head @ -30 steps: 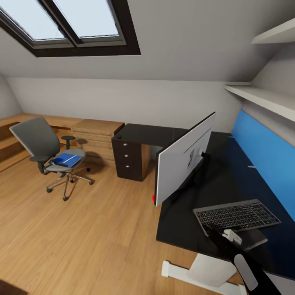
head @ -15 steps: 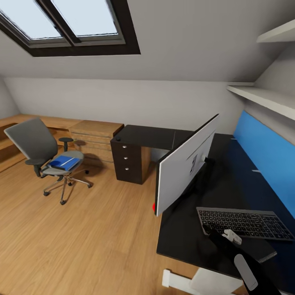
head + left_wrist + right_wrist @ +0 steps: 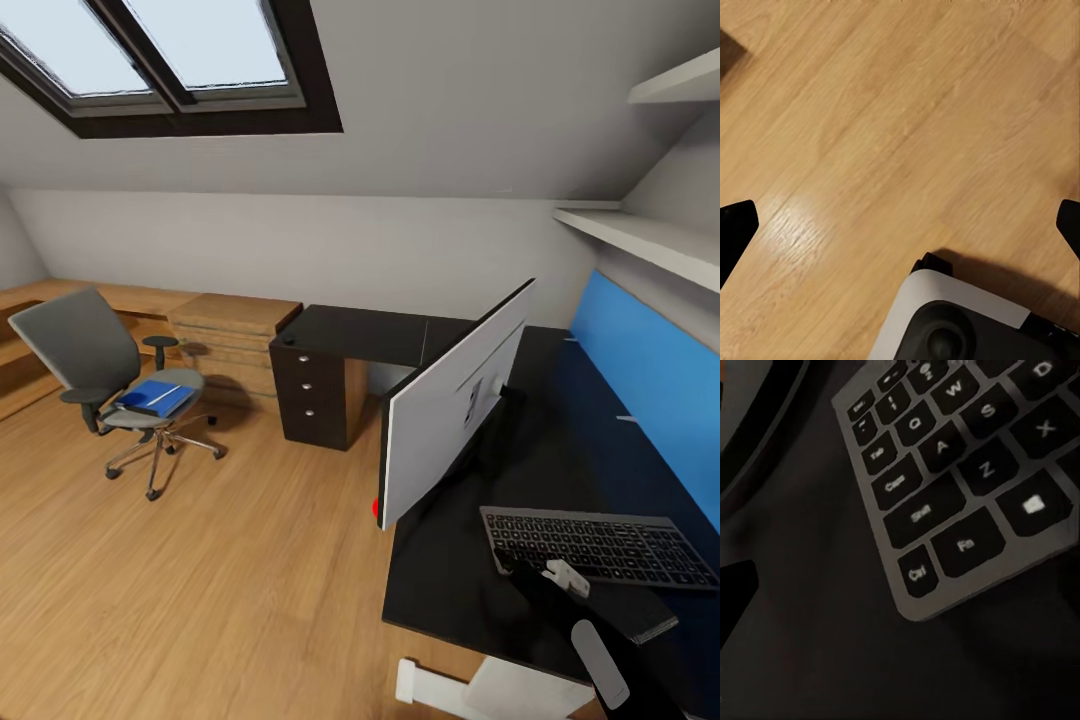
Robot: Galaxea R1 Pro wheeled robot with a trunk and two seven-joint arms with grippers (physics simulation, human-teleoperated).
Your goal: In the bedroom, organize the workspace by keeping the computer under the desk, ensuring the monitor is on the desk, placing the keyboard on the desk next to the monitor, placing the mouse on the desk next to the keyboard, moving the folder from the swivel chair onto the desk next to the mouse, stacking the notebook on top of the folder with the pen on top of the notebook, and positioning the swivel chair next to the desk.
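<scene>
The monitor (image 3: pixel 455 400) and keyboard (image 3: pixel 600 545) sat on the counter (image 3: pixel 440 560); the folder (image 3: pixel 155 397) waited on the far-left swivel chair (image 3: pixel 110 385); both fingers looked wide open, holding nothing.

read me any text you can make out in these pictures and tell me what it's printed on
On the keyboard, right wrist view:
"Ctrl"
"Fn"
"Shift"
"Z"
"X"
"A"
"W"
"S"
"D"
A four-pane window logo sits on one key.
The key legends above "Shift" read "Caps" and "Tab"; some along the top row are too blurred to read.
In the head view, the legends are too small.
</scene>
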